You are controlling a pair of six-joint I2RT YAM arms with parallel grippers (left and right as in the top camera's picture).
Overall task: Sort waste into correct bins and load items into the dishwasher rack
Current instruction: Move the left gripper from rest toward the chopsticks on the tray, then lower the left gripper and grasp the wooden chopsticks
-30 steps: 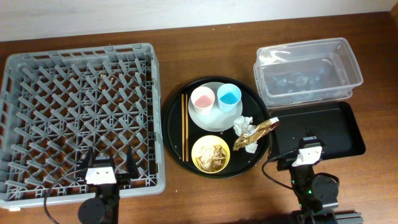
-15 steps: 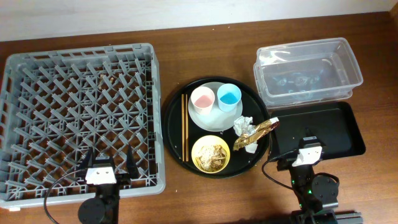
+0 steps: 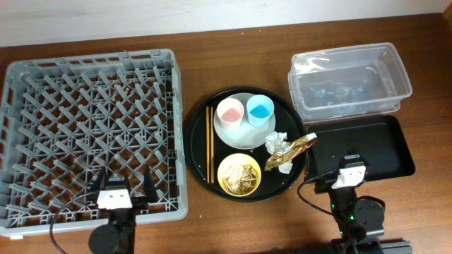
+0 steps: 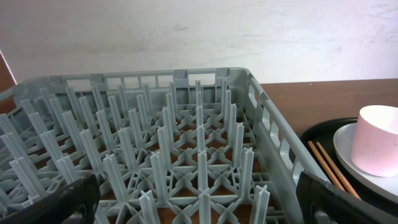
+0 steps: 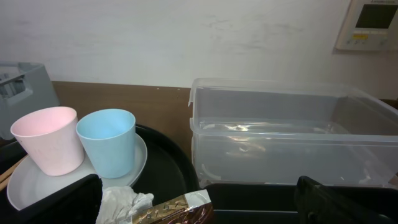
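The grey dishwasher rack fills the left. On a round black tray lie chopsticks, a grey plate bearing a pink cup and a blue cup, a yellow bowl of beige scraps, white tissue and a gold wrapper. The clear tub and flat black tray are on the right. My left gripper is open and empty over the rack's near edge. My right gripper is open and empty, facing wrapper and tissue.
The left wrist view shows the pink cup and chopsticks off to the right of the rack. The right wrist view shows both cups on the left and the tub behind the flat tray. Brown crumbs lie in the rack's far part.
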